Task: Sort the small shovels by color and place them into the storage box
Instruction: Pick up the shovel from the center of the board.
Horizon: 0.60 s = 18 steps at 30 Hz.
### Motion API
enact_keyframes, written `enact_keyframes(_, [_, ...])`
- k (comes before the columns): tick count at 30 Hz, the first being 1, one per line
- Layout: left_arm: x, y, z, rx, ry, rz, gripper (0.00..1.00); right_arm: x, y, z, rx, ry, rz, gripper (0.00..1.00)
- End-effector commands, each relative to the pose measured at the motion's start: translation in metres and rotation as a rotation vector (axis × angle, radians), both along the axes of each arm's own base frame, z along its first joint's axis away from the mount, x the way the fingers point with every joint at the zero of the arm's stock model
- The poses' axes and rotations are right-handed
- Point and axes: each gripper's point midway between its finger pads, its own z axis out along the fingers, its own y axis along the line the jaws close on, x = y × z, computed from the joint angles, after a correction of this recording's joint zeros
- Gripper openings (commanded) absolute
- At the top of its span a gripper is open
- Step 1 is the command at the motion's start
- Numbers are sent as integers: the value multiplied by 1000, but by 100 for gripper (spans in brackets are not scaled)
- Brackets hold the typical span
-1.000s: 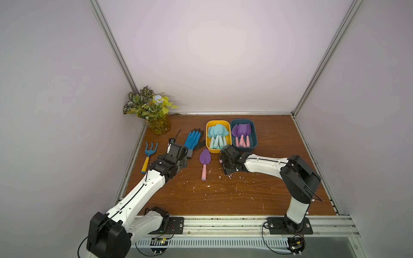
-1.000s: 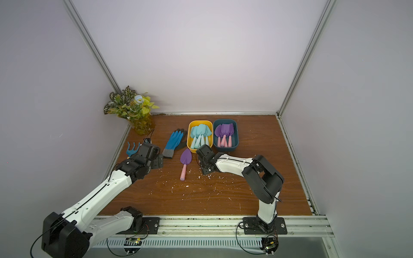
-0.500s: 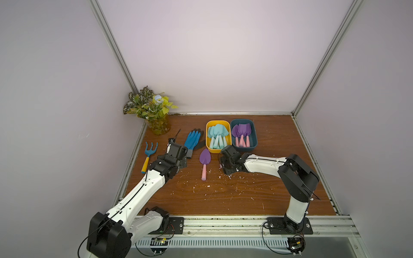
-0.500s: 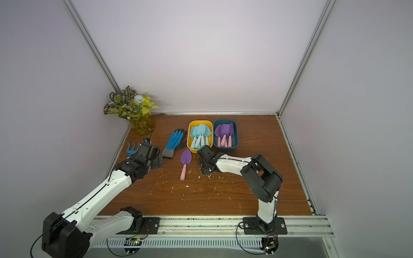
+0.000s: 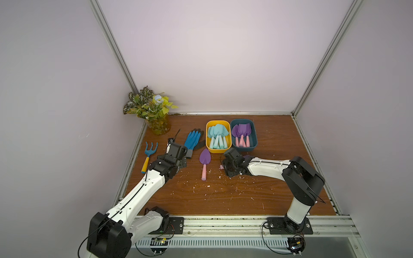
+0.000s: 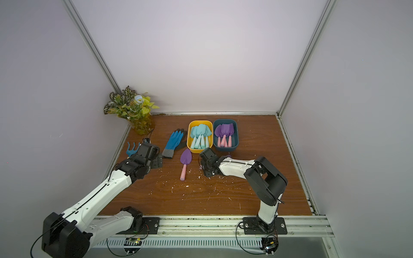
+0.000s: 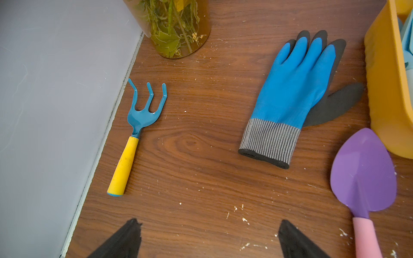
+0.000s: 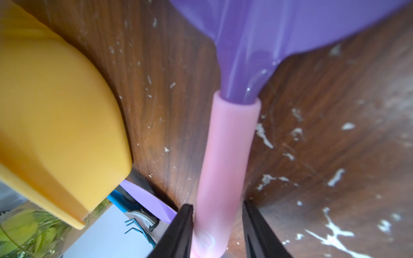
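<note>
A purple shovel with a pink handle (image 8: 228,156) lies on the wooden table in front of the boxes. My right gripper (image 8: 216,207) is closing on the handle near its end, and in both top views the wrist (image 5: 232,164) hides most of this shovel. A second purple shovel (image 5: 205,157) (image 7: 363,172) lies loose between the arms. The yellow storage box (image 5: 218,151) holds several aqua shovels (image 5: 218,134). The dark blue box (image 5: 244,146) holds purple shovels (image 5: 242,131). My left gripper (image 7: 207,223) hovers open over bare wood, left of the loose shovel.
A blue rake with a yellow handle (image 7: 138,125) lies by the left wall. A blue and black glove (image 7: 295,89) lies between it and the yellow box. A potted plant (image 5: 154,111) stands in the back left corner. White crumbs are scattered over the table.
The right gripper's jaws have narrowed around the pink handle, and the right arm has edged slightly lower. The left arm has not moved.
</note>
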Motion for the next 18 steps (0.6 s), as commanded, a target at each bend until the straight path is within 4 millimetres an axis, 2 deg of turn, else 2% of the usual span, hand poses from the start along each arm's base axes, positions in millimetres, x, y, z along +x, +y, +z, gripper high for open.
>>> enact_keyframes(1, [-3, 9, -1, 13, -4, 35, 98, -25, -29, -21, -109, 86, 11, 43])
enact_keyframes(10, [-3, 10, -1, 14, -3, 39, 98, -37, -43, -30, -140, 100, 10, 42])
enact_keyframes(18, [-3, 11, -1, 17, -5, 46, 98, -43, -47, -36, -152, 112, 25, 34])
